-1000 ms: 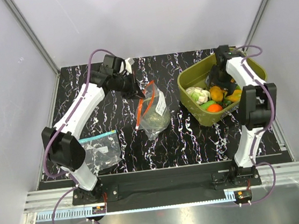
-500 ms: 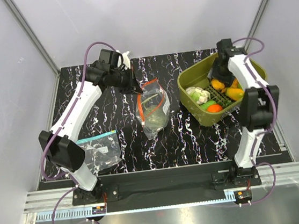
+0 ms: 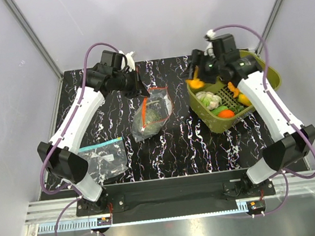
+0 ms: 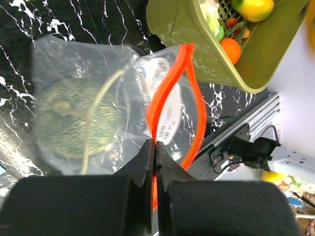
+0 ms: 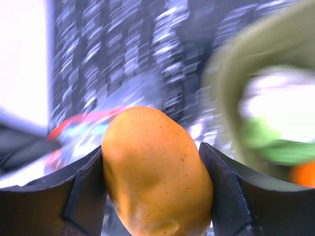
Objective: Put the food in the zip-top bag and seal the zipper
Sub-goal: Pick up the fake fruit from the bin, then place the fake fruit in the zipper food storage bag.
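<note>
R grip [image 5: 155,196] now out of tub [image 4: 182,24], clamped on yellow-orange fruit [image 5: 152,157]; L grip [image 4: 155,162] still pinching zipper [image 4: 170,93].

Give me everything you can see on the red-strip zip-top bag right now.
The zip-top bag is clear, crinkly plastic with a white printed label. Its red-orange zipper gapes in a loop, so the mouth is open. The left gripper has its jaws shut on that strip, holding the mouth end up. A grey-green netted melon sits inside, at the bottom.
</note>
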`<state>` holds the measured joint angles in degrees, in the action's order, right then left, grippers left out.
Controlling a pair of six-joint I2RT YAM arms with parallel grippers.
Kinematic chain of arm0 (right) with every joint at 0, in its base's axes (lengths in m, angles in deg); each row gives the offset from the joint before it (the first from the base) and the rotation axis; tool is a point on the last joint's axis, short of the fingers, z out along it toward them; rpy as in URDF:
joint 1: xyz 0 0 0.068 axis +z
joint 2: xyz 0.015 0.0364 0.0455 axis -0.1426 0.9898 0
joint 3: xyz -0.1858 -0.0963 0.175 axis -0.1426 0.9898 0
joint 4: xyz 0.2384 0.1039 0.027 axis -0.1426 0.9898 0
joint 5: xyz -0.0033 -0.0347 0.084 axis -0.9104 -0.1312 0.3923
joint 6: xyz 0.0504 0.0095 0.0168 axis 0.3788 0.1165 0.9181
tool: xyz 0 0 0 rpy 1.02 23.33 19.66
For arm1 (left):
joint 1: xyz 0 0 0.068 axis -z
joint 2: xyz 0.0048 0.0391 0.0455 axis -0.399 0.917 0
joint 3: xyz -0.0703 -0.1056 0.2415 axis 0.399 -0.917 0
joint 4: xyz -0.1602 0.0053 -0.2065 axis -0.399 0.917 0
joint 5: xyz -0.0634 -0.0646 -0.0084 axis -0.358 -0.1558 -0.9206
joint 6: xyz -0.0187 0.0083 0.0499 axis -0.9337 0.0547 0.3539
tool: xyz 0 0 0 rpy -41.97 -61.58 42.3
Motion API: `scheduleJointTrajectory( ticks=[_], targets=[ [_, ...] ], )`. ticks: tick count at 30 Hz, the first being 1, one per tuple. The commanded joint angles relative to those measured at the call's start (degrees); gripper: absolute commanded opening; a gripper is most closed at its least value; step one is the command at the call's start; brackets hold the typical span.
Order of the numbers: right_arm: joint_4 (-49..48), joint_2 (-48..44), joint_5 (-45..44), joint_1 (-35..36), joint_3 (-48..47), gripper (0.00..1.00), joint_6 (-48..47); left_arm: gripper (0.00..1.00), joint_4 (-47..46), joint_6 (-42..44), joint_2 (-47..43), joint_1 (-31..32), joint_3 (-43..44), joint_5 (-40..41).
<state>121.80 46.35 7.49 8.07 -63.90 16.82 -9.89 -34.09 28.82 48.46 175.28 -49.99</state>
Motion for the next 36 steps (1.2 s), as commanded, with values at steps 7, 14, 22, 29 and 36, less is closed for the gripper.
scheduleJointTrajectory(
  ticks=[7,14,22,29,36],
  targets=[
    [-9.66,0.89,12.02,12.90,4.65,0.36,7.17,0.00,-4.20,-1.66,-2.10,0.01,-1.33,-1.20],
    [-9.50,7.38,12.81,18.44,4.32,0.36,9.38,0.00,-3.94,-1.57,-1.66,-0.08,-0.54,-1.89],
    [-2.65,16.70,9.23,18.88,-4.38,0.70,11.23,0.00,-4.38,-2.18,-1.40,-0.16,-0.45,-3.92],
    [-1.94,13.91,3.59,19.15,-5.45,1.00,10.00,0.00,-5.70,-3.33,-1.13,-0.43,-2.47,-6.47],
    [-0.27,4.51,-9.94,15.30,-2.82,0.93,6.48,0.00,-4.74,-2.45,-0.61,-0.87,-2.13,-5.59]
  ],
)
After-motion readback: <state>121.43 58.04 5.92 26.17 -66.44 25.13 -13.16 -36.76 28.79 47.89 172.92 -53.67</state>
